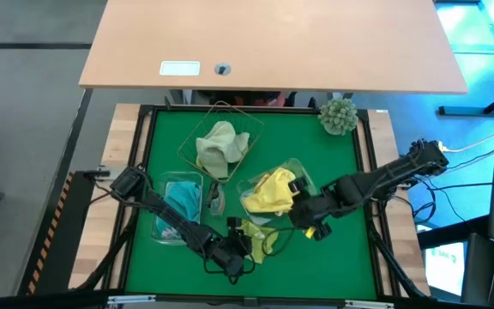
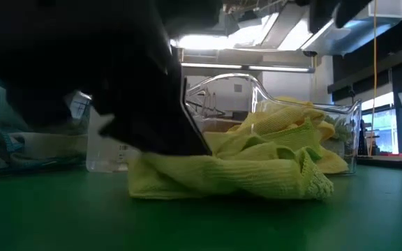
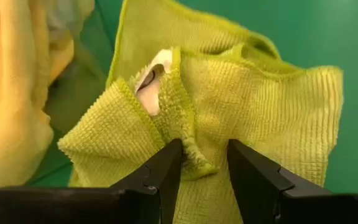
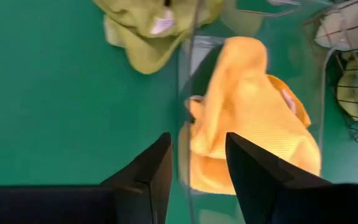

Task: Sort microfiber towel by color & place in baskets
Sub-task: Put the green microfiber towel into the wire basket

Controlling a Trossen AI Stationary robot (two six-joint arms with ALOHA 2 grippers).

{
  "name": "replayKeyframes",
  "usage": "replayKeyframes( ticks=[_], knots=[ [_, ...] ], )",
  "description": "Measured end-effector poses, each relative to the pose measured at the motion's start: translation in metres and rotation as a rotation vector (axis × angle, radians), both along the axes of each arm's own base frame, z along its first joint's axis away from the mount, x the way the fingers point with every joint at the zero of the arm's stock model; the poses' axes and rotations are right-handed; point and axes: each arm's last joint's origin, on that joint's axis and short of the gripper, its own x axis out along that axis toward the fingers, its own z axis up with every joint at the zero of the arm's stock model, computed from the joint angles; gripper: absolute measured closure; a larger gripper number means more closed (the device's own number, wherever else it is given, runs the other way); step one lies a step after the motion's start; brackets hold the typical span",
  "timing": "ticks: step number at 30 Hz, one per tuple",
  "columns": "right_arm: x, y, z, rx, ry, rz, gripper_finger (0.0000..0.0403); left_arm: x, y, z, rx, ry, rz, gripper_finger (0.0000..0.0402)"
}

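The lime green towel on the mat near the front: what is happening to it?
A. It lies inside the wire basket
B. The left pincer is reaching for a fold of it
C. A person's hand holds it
B: the left pincer has its fingers open over a fold of the lime green towel on the mat.

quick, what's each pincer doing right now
Left pincer: part open, reaching for a fold of the lime green towel lying on the table.
Right pincer: open, holding nothing, above the yellow towel in the clear basket.
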Motion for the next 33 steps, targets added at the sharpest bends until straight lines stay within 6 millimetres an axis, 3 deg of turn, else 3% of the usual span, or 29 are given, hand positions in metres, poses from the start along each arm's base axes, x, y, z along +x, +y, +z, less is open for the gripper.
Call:
replayKeyframes(
  ticks=[10, 17, 23, 33],
  knots=[
    [-0.009, 0.019, 0.0, 0.015, 0.0, 0.035, 0.0255, 0.01, 0.012, -0.013, -0.146, 0.056, 0.045, 0.0277],
    [-0.016, 0.02, 0.003, 0.012, 0.006, 0.046, 0.0255, 0.012, 0.013, -0.013, -0.193, 0.05, 0.061, 0.0332],
    [-0.032, 0.008, 0.023, 0.015, -0.051, 0.014, 0.0255, 0.011, 0.012, -0.013, -0.225, 0.045, 0.081, 0.0392],
    [-0.073, -0.018, 0.066, 0.054, -0.259, -0.063, 0.0255, 0.015, 0.008, -0.011, -0.297, 0.003, 0.065, 0.0398]
  ],
)
